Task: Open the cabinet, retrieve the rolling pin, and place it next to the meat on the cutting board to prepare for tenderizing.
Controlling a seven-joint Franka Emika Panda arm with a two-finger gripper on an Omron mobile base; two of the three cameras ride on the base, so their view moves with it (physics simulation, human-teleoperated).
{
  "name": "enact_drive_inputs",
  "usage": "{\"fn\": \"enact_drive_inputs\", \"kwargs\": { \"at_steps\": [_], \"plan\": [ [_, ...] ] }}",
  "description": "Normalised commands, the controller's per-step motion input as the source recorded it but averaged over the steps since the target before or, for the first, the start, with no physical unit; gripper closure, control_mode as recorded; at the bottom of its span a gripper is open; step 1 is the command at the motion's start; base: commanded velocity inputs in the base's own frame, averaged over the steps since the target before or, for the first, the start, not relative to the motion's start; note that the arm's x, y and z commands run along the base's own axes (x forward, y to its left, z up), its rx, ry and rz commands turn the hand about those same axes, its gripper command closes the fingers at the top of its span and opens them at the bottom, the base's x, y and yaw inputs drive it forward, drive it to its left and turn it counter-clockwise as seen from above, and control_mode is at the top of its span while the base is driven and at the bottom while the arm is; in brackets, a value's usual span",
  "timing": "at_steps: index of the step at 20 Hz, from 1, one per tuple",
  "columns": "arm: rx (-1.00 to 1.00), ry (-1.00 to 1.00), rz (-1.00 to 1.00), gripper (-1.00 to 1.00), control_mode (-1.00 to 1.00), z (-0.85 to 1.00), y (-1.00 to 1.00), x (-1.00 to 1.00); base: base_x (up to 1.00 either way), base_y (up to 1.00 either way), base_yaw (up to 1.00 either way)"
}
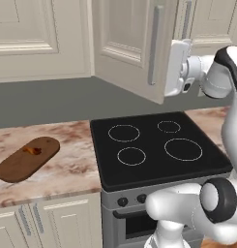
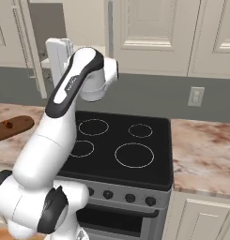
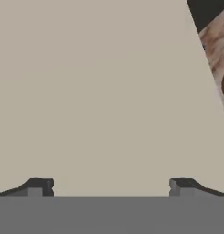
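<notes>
Pincer (image 3: 111,186) apart at cabinet (image 1: 132,46) door (ajar); stove (image 1: 154,145), marble counter (image 1: 66,167) below.

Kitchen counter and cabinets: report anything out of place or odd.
Nothing spilled or damaged. One cabinet door hangs ajar over the stove, with the open gripper at it. The meat sits on the cutting board.

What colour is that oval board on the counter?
The cutting board is dark brown wood, clearest in the left base view.

White arm (image 2: 65,117) raised high, elbow bent, wrist level, gripper (image 3: 111,186) pointing left, jaws wide apart, nothing held
</notes>
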Motion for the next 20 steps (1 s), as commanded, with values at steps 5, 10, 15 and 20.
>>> {"fn": "enact_drive_inputs", "kwargs": {
  "at_steps": [5,10,15,20],
  "plan": [
    [-0.01,0.0,0.14,-1.0,-1.0,-0.19,1.0,-0.17,0.0,0.0,0.0],
    [-0.02,0.02,0.13,-1.0,-1.0,-0.14,1.0,0.01,0.0,0.0,0.0],
    [-0.05,0.07,0.08,-1.0,-1.0,-0.16,0.91,0.17,0.0,0.0,0.0],
    [-0.09,0.05,0.0,-1.0,-1.0,-0.07,0.35,0.12,0.0,0.0,0.0]
  ]
}}
